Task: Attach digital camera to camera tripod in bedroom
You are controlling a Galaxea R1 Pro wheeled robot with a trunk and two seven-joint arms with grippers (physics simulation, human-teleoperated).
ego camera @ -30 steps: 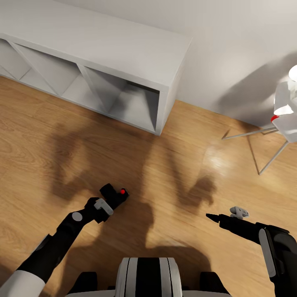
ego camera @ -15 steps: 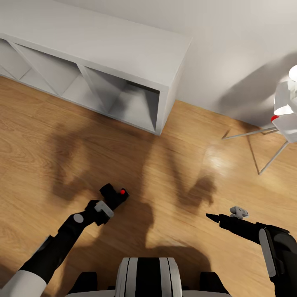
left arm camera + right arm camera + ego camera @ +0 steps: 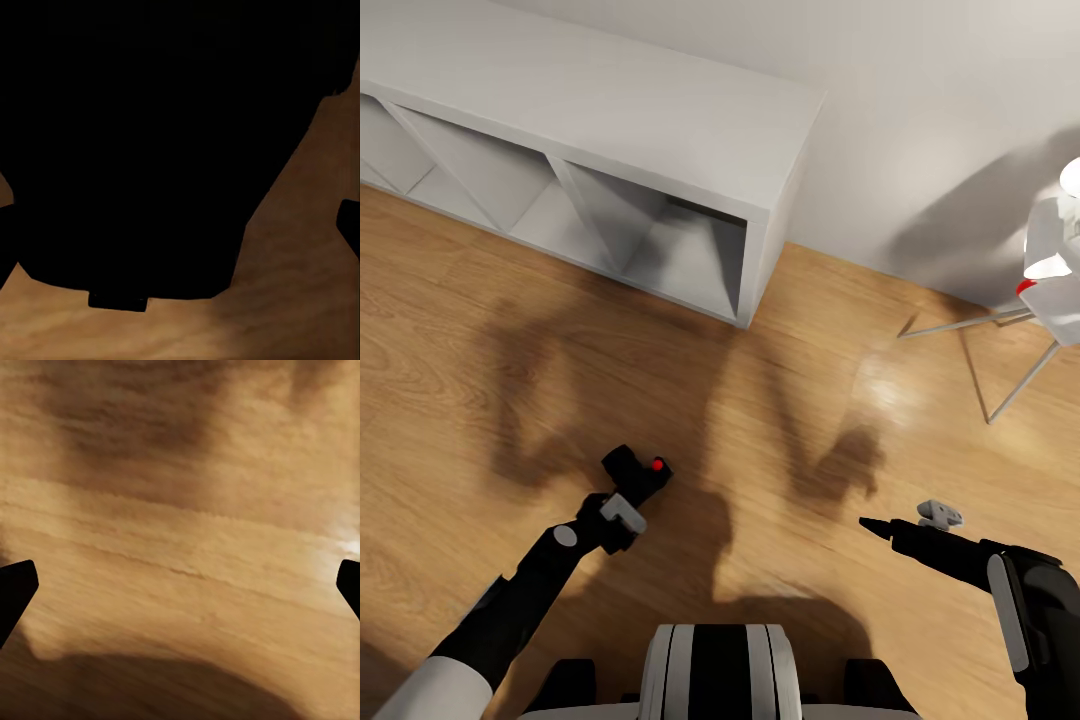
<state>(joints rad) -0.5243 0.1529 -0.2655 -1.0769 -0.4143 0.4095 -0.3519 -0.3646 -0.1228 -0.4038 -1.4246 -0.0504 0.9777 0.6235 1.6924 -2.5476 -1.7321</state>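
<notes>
Wood planks (image 3: 780,430) run warm and pale under me, up to a white wall and a long white cube shelf (image 3: 610,130) standing well ahead of my left pincer (image 3: 628,492). That pincer reaches forward and has the digital camera (image 3: 635,470) at its tips: the small black body with its red dot sits right against my fingers, resting on the floor. From my left wrist the camera is a black mass (image 3: 150,135) close in front of the lens, with one fingertip (image 3: 349,225) showing at each side edge; whether I am truly clamped on it I cannot tell. My right pincer (image 3: 872,524) hangs low over bare boards, well apart from the left, jaws spread wide with nothing between them; both dark tips (image 3: 15,585) sit at the edges of that wrist picture. Far beyond my right pincer stands the white camera tripod on thin splayed legs, near the wall.
</notes>
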